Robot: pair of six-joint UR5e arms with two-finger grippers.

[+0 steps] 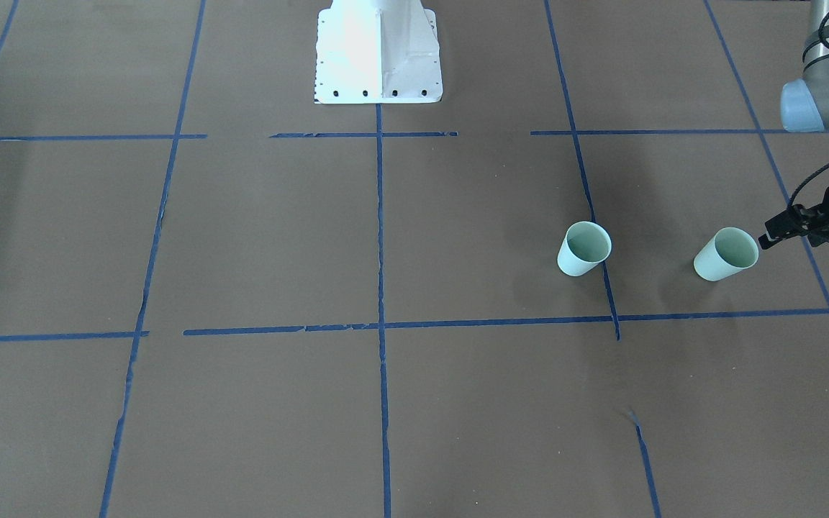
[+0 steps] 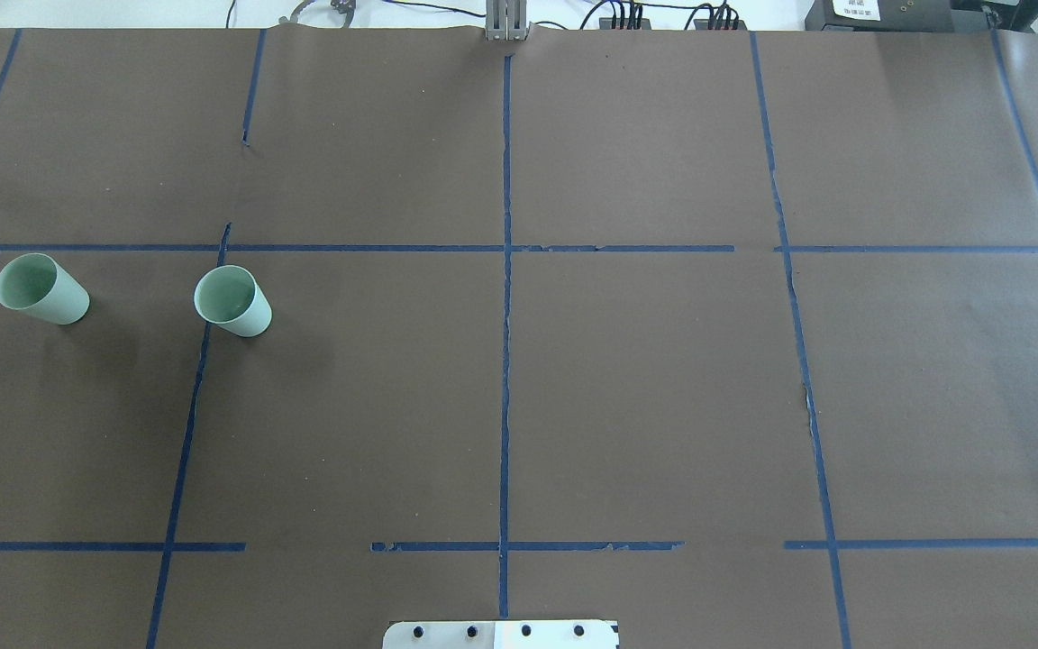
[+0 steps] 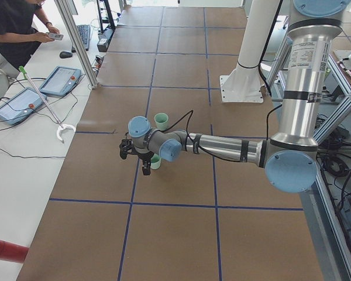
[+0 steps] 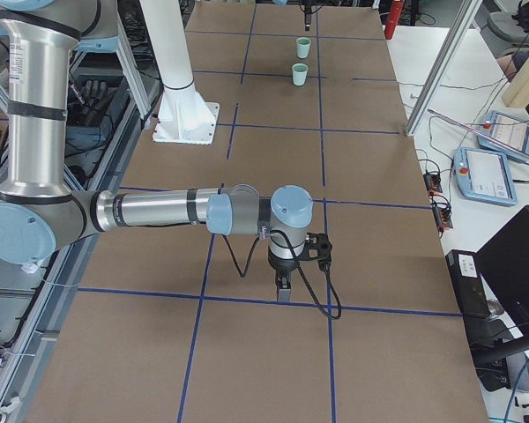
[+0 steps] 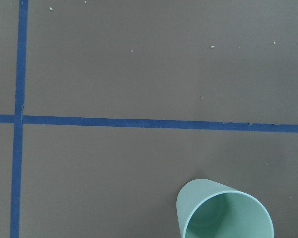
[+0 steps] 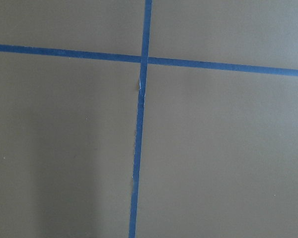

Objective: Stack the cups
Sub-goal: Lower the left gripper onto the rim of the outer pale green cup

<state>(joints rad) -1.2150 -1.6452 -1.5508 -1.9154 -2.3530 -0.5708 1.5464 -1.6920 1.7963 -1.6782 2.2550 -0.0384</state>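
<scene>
Plainly, front-facing: the inner cup (image 1: 583, 250), smooth, pale mint-green and tapered, stands upright on the brown paper-covered table (image 1: 242, 237), with the identical outer cup (image 1: 725, 255) at its 3 o'clock. The left tool (image 1: 768, 239), just at the outer cup's 3 o'clock, is cut off; it is open. Left wrist: the outer cup is cropped at 5 o'clock. Right-end view: the right tool (image 4: 284, 289) points down, and it is open.
</scene>
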